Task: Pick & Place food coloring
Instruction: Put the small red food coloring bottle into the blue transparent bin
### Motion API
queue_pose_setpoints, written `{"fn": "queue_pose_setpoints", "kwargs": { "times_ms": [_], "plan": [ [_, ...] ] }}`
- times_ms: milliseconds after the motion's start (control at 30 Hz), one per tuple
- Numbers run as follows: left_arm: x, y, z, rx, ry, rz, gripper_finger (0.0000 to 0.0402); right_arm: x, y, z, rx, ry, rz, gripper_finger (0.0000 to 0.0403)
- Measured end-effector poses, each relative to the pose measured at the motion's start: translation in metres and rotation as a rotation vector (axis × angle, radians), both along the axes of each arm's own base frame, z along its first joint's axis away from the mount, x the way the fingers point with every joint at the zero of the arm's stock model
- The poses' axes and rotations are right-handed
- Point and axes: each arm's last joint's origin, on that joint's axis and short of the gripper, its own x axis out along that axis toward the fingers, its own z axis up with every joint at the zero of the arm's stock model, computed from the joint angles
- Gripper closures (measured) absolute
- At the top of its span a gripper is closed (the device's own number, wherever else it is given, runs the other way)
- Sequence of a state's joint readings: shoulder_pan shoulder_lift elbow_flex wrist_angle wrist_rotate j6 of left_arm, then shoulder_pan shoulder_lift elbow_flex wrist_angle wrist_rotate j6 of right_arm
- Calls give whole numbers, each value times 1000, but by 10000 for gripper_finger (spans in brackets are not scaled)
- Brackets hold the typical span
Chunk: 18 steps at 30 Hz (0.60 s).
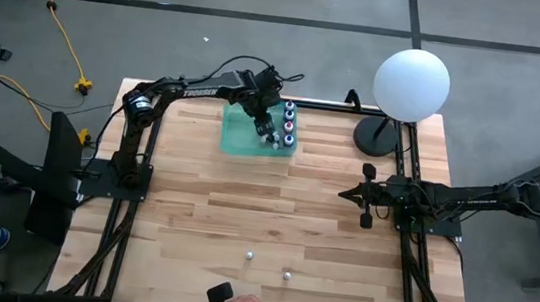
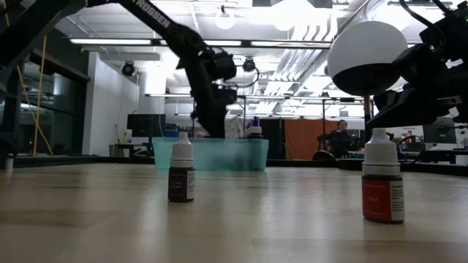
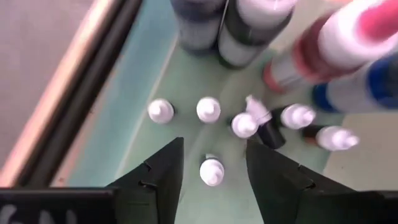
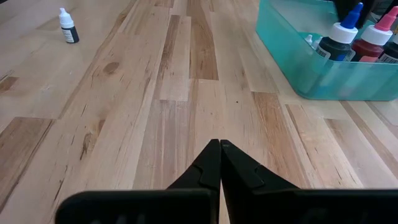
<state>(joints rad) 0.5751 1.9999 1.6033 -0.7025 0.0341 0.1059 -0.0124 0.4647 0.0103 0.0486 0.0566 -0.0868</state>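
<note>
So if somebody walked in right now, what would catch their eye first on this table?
Probably the big white globe lamp at the table's far right corner. Next, the left gripper reaching into the teal bin at the far edge, fingers apart above a small white-capped bottle. Two more food coloring bottles stand alone near the front edge.

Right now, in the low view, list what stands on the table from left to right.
Dark food coloring bottle → teal bin behind it, with the left claw above it → red food coloring bottle.
</note>
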Motion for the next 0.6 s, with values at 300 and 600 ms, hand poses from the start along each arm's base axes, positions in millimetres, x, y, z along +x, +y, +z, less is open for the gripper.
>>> {"fn": "queue_pose_setpoints", "kwargs": {
  "times_ms": [300,600],
  "plan": [
    [-14,-10,82,33,-78,-53,224,0,0,0,0,0,0,402],
    [-66,-47,150,64,-117,-68,224,0,0,0,0,0,0,402]
  ]
}}
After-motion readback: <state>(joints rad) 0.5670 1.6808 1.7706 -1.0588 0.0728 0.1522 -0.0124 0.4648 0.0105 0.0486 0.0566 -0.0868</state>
